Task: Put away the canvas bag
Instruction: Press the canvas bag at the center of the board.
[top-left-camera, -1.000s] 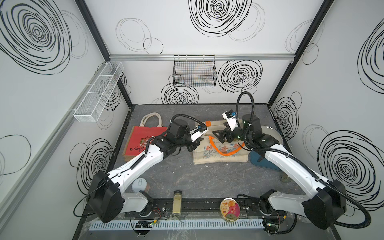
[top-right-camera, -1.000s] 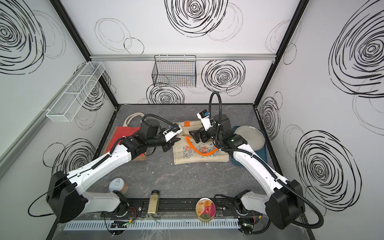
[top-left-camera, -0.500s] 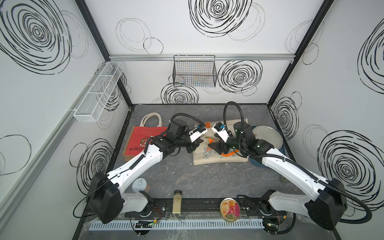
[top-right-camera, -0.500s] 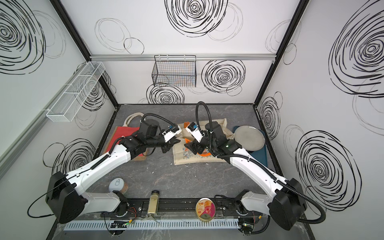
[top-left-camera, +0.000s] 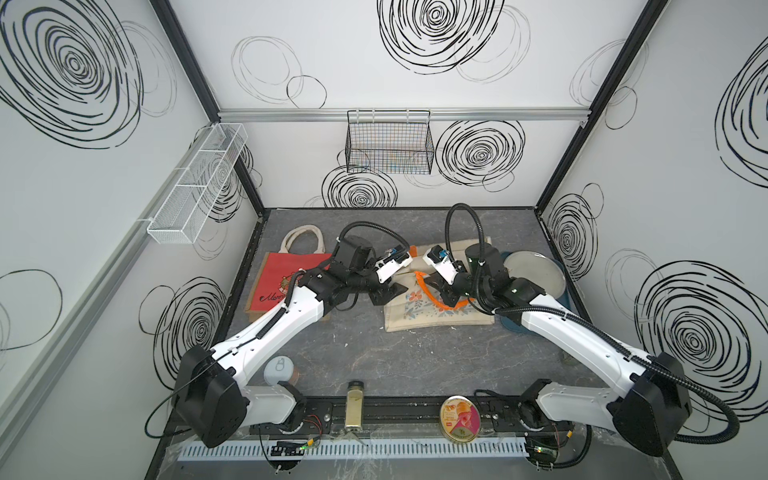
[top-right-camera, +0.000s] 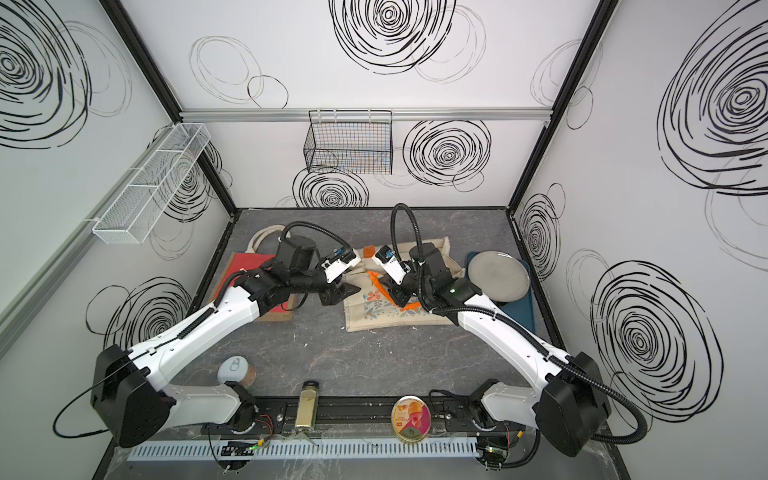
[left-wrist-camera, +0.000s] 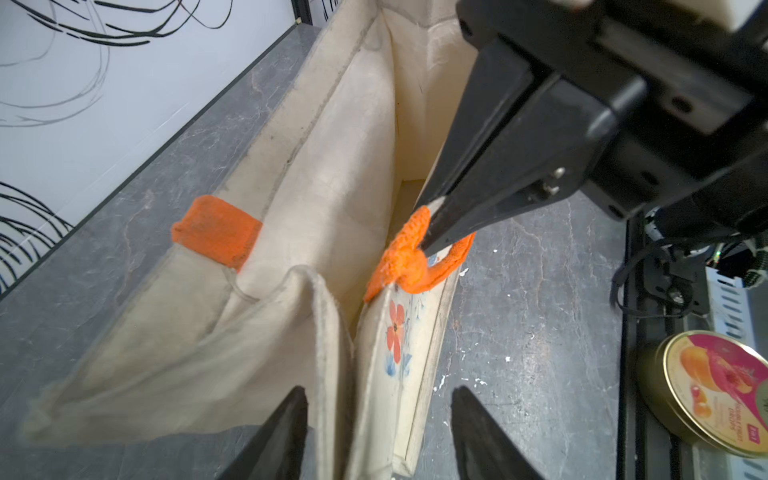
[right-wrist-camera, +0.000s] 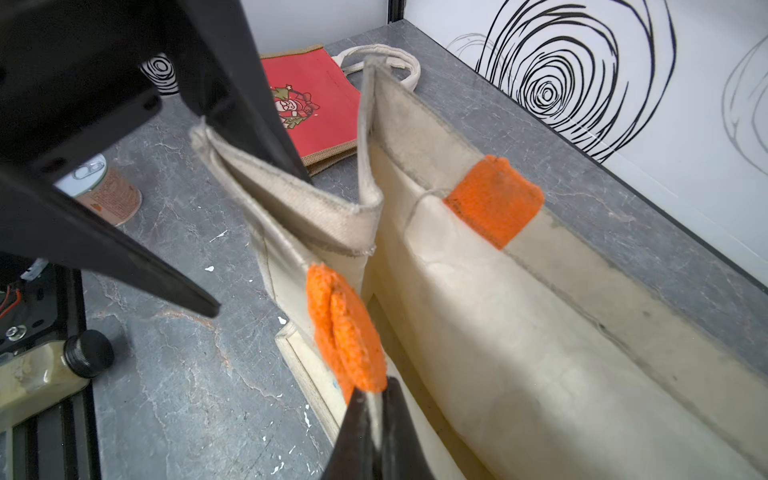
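I am clamping the right gripper (right-wrist-camera: 376, 399) shut on the orange handle (right-wrist-camera: 345, 328) of the canvas bag (top-left-camera: 415, 320). The left gripper (left-wrist-camera: 376, 395) is standing open astride the bag's left edge, gripping nothing.

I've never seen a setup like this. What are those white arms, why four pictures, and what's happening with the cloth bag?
Those are two robot arms, a left arm and a right arm, each ending in a two-fingered gripper. Two pictures come from a twin camera overhead, so they look nearly alike; the two close-ups come from a small camera on each wrist. On the grey table lie a cream canvas bag with printed flowers, a red bag, a grey plate, a round tin, a spice jar and a can. A black wire basket hangs on the back wall. The right gripper is pinched shut on the bag's orange handle. The left gripper is open, with the bag's end between its fingers, gripping nothing.
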